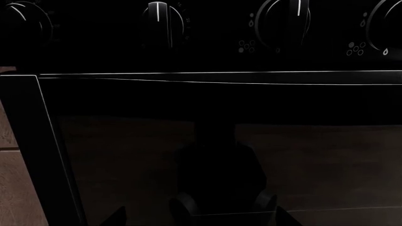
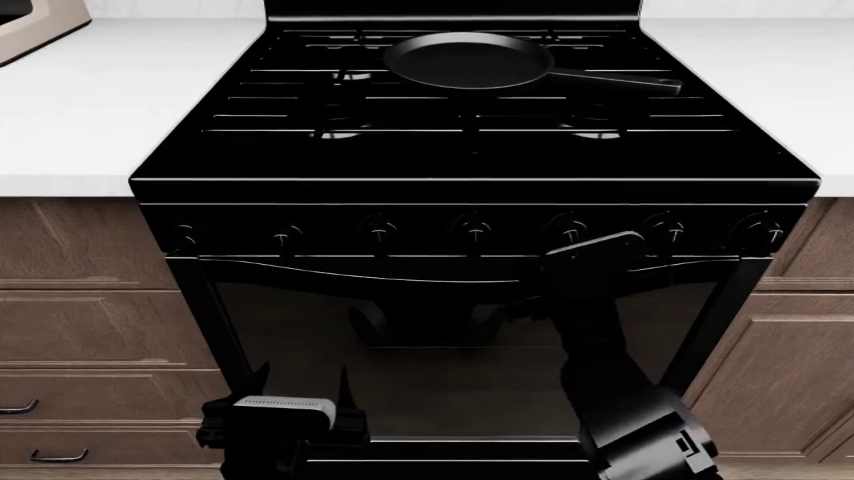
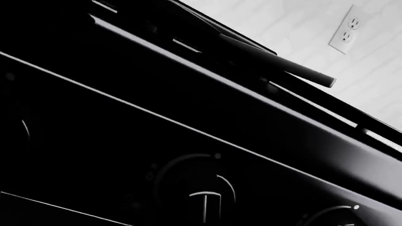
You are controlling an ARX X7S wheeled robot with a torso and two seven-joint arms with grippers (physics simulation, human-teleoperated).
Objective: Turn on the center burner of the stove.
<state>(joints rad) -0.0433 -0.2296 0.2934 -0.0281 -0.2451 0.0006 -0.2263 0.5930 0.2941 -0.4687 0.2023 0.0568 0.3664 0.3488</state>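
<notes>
Knobs fill the upper edge of my left wrist view, four of them in a row on the glossy black front of the stove (image 1: 207, 99), with the dark glass oven door below; the tips of my left gripper (image 1: 223, 212) show only as dim shapes against the glass, so I cannot tell how wide they stand; from the head view my left gripper (image 2: 274, 420) hangs low by the oven door's lower left corner, well apart from the knob row, while my right arm (image 2: 607, 330) rises up the door with its end just below the knobs right of centre, its gripper hidden from me there, state unknown; the centre knob (image 2: 474, 231) lies up and to the left of that right arm, which I judge the nearer one; a black pan (image 2: 470, 60) sits on the rear grates; my right wrist view shows one knob (image 3: 204, 200) close ahead, tilted frame, no fingers visible.
</notes>
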